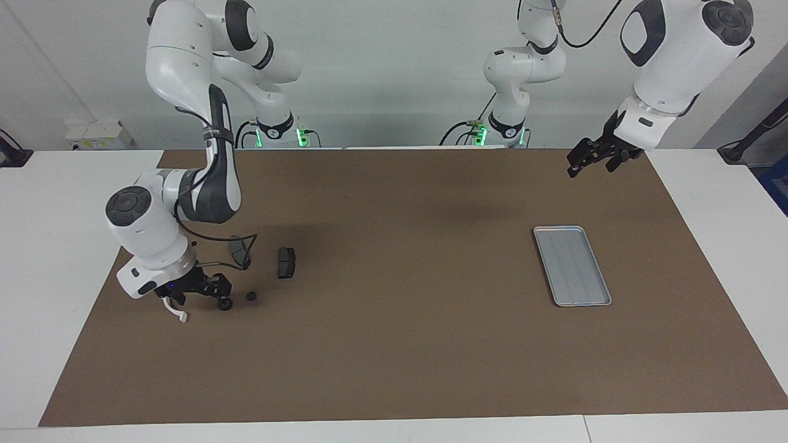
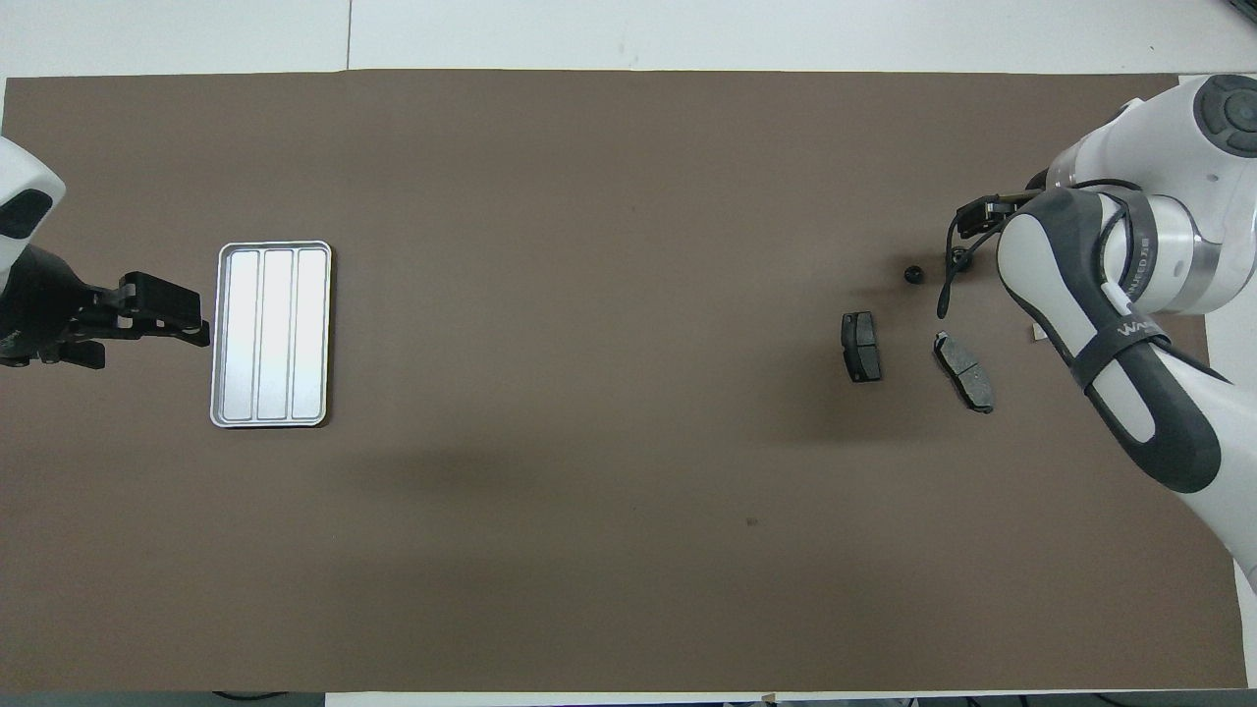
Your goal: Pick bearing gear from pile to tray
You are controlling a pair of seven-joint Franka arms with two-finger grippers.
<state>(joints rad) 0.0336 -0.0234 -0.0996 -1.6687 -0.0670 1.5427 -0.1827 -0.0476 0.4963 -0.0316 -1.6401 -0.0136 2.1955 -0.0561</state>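
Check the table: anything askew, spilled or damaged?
Nothing stands out. The tray lies flat and bare. Both dark pads lie flat beside the small black round pieces, at the right arm's end. The right gripper, open, is down by the larger round piece; the left gripper waits, open.

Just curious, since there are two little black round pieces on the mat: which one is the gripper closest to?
The larger round piece, right at the right gripper beside the white bracket. The smaller round piece lies apart, toward the dark pads.
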